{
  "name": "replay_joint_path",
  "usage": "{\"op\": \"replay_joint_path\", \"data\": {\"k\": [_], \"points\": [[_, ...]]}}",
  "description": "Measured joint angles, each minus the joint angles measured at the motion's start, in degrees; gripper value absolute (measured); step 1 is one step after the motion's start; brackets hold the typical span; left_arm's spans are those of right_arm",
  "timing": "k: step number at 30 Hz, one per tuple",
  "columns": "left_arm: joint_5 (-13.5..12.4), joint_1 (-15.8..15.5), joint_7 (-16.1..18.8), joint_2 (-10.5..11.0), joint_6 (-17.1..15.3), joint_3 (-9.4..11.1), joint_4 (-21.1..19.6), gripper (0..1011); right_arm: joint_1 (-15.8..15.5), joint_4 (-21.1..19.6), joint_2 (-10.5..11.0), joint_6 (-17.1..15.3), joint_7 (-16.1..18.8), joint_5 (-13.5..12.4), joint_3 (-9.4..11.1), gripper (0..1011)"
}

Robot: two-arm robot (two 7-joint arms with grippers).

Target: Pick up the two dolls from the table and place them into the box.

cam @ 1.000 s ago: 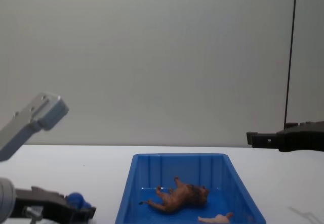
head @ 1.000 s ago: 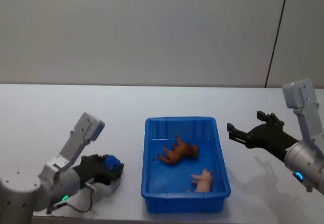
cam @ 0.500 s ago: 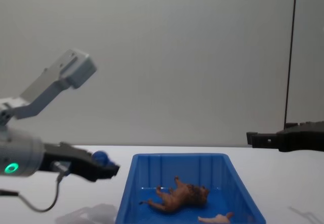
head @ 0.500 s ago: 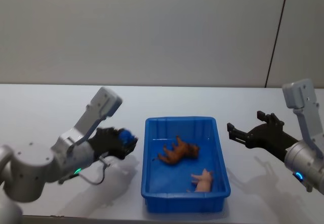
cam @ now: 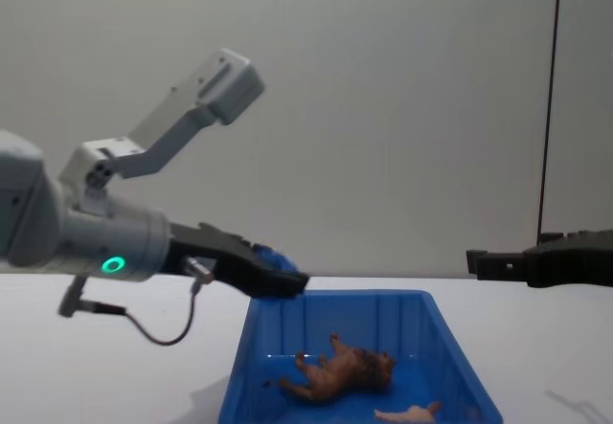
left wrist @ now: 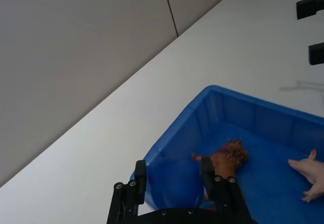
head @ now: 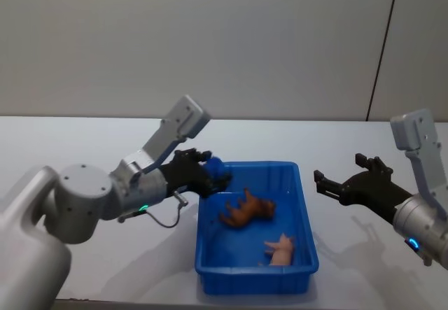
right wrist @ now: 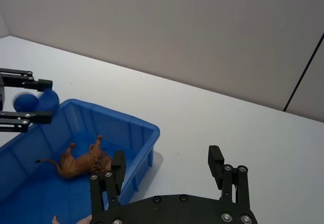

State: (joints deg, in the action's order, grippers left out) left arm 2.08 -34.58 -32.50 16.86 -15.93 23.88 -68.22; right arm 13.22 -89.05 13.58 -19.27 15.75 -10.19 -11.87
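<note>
My left gripper (head: 212,173) is shut on a blue rounded doll (head: 215,166) and holds it in the air over the left rear corner of the blue box (head: 255,281). The left wrist view shows the blue doll (left wrist: 172,181) pinched between the fingers (left wrist: 139,176), above the box wall (left wrist: 238,115). A brown lion doll (head: 246,208) lies on its side inside the box, and a pale pink doll (head: 282,249) lies nearer the front right corner. My right gripper (head: 337,171) hovers open and empty to the right of the box, above the table (head: 84,149).
The white table carries just the box in the middle. A plain grey wall stands behind the table, with a dark vertical seam (head: 381,47) at the right.
My left arm has lifted the blue doll off the table at the front left and carried it up and right to the box's left rear corner. The right arm has not moved.
</note>
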Motion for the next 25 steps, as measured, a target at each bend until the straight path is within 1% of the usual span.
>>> {"op": "replay_joint_path", "data": {"k": [1,2,3,4,5,6,8,9,13,14,25], "points": [[-0.11,-0.17,-0.20,-0.15,0.16,0.08,0.19,652,0.00,-0.01,0.00,0.00,0.00,0.00,0.00,1001],[-0.29,-0.82,-0.61,-0.67,0.51,0.35,0.94,711,0.00,-0.01,0.00,0.00,0.00,0.00,0.00,1001],[-0.35,-1.07,-0.76,-0.88,0.67,0.47,1.23,711,0.00,0.00,0.00,0.00,0.00,0.00,0.00,1001],[-0.48,-1.62,-1.03,-1.38,0.98,0.74,1.88,751,0.00,0.00,0.00,0.00,0.00,0.00,0.00,1001],[-0.48,-1.62,-1.03,-1.38,0.98,0.74,1.88,768,0.00,0.00,0.00,0.00,0.00,0.00,0.00,1001],[-0.55,-1.82,-1.14,-1.57,1.14,0.85,2.14,821,0.00,-0.01,0.00,0.00,0.00,0.00,0.00,1001],[-0.66,-2.38,-1.47,-2.13,1.46,1.21,2.81,863,0.00,0.00,0.00,0.00,0.00,0.00,0.00,1001],[-0.70,-2.64,-1.57,-2.39,1.63,1.39,3.04,915,0.00,-0.01,0.00,0.00,0.00,0.00,0.00,1001],[-0.74,-2.91,-1.61,-2.84,1.85,1.84,3.16,987,0.00,0.00,0.00,0.00,0.00,0.00,0.00,1001],[-0.74,-2.91,-1.57,-2.89,1.89,1.91,3.12,1002,0.00,0.00,0.00,0.00,0.00,0.00,0.00,1001],[-0.53,-2.60,-0.67,-3.16,1.95,2.58,1.52,1002,0.00,0.00,0.00,0.00,0.00,0.00,0.00,1001]]}}
